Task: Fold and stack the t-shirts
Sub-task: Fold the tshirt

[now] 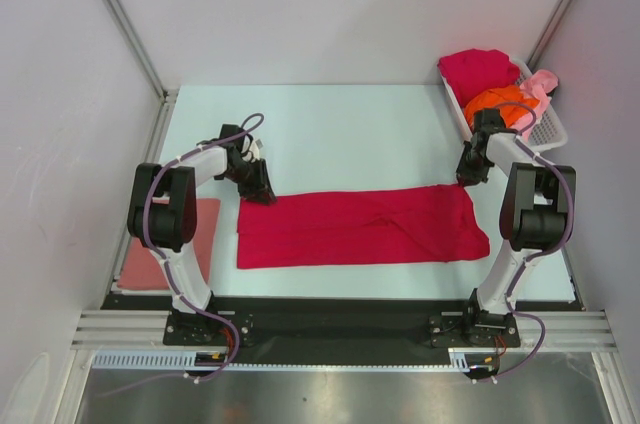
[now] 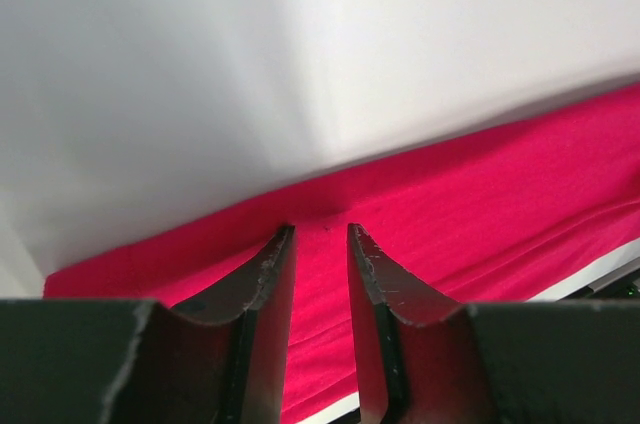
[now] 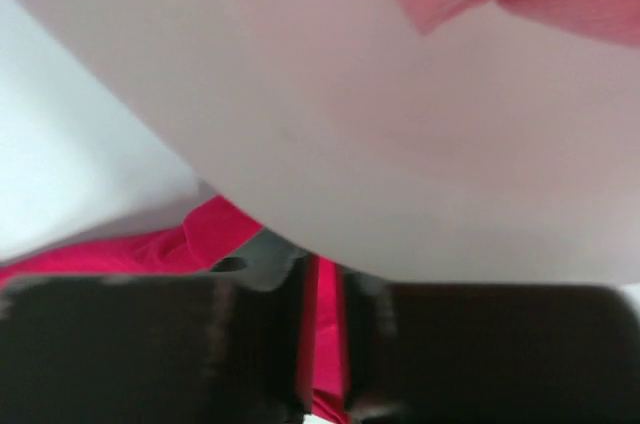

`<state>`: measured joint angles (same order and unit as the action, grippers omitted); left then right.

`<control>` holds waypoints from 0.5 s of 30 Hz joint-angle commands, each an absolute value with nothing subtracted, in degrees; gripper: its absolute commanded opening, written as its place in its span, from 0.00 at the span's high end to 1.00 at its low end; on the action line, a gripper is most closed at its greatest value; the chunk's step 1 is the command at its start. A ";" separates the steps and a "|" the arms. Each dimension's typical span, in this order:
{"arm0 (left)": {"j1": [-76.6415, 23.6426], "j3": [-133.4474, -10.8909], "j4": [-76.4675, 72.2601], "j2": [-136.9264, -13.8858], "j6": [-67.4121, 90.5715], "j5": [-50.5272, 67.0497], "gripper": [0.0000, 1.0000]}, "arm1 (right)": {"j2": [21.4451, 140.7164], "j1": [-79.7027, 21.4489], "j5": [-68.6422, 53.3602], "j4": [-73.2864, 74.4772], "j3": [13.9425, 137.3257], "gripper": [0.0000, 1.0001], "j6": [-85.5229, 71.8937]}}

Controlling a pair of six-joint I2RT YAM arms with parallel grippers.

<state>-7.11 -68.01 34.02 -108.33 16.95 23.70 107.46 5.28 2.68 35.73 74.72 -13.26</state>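
The spread t-shirt (image 1: 360,227) is plain crimson against the pale mint-white counter (image 1: 350,134). The folded t-shirt (image 1: 165,244) is dusty salmon pink. The slotted basket (image 1: 548,129) is white, and its t-shirts are crimson (image 1: 480,69), orange (image 1: 505,101) and light pink (image 1: 540,84).

Bright, even overhead light with soft shadows; right wrist view heavily blurred, perhaps from motion; left wrist sharper.

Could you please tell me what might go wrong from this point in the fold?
The left tool has its jaws apart at the edge of the folded red t-shirt; it may catch only one layer. The right tool sits close to the basket and could snag it when lifting.
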 commanded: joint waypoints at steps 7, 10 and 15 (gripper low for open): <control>-6.50 -66.97 34.28 -110.39 16.08 20.21 0.67 | 106.70 7.03 13.70 35.33 75.68 1.00 -17.92; -6.50 -66.45 33.93 -110.39 16.00 19.34 0.67 | 106.00 7.47 15.20 34.10 74.80 1.00 -17.93; -6.33 -66.00 33.22 -110.30 15.73 17.67 0.67 | 107.57 7.73 15.21 34.36 75.76 1.00 -17.40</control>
